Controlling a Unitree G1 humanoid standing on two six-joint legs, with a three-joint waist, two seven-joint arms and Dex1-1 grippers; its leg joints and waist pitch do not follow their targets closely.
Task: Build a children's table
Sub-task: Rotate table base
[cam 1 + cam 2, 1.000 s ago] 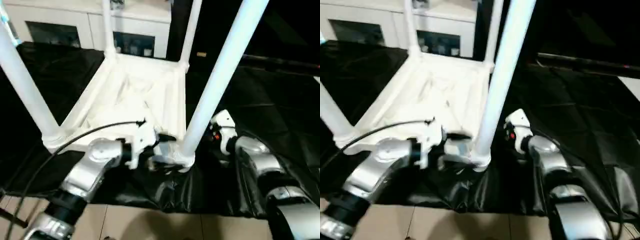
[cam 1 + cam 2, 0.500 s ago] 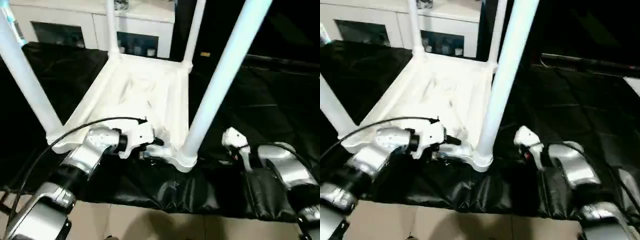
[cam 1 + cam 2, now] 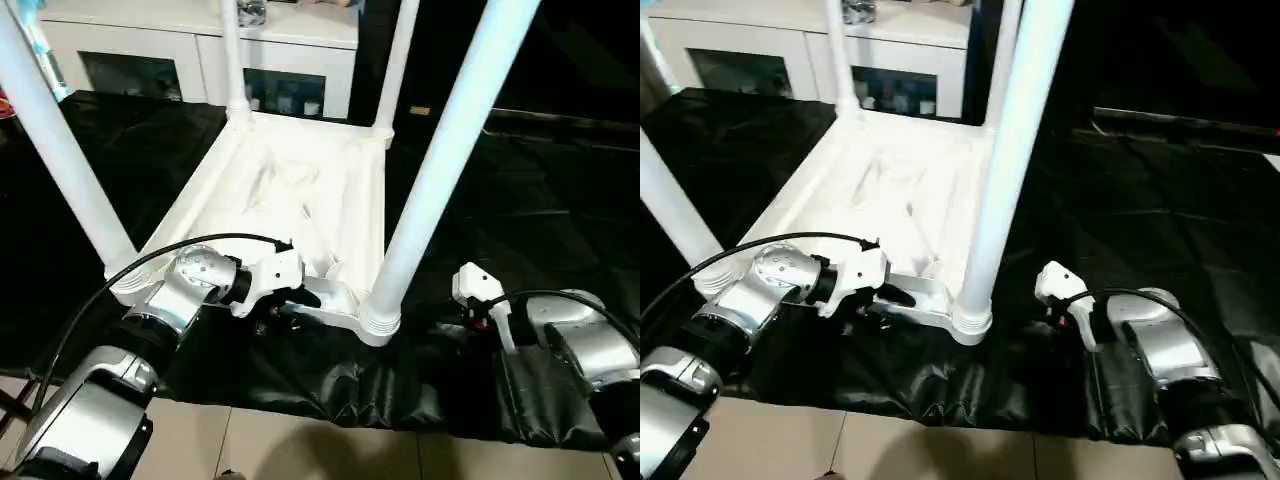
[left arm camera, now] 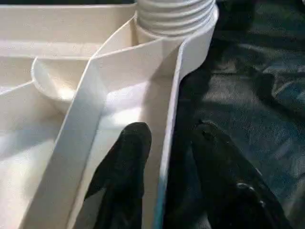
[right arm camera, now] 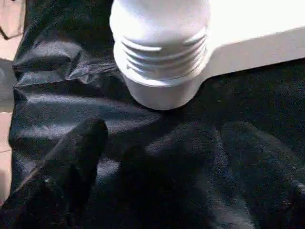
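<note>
Silver forearms (image 3: 175,300), white wrist housings, black cable (image 3: 150,262), black-fingered grippers.

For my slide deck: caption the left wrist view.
Left hand straddling the upturned tabletop's rim, near a screwed-in leg.

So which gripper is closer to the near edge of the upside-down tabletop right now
Left. The left gripper straddles the tabletop's near rim wall, one finger inside and one outside. The right gripper hangs apart over the black sheet, just short of the near corner socket.
</note>
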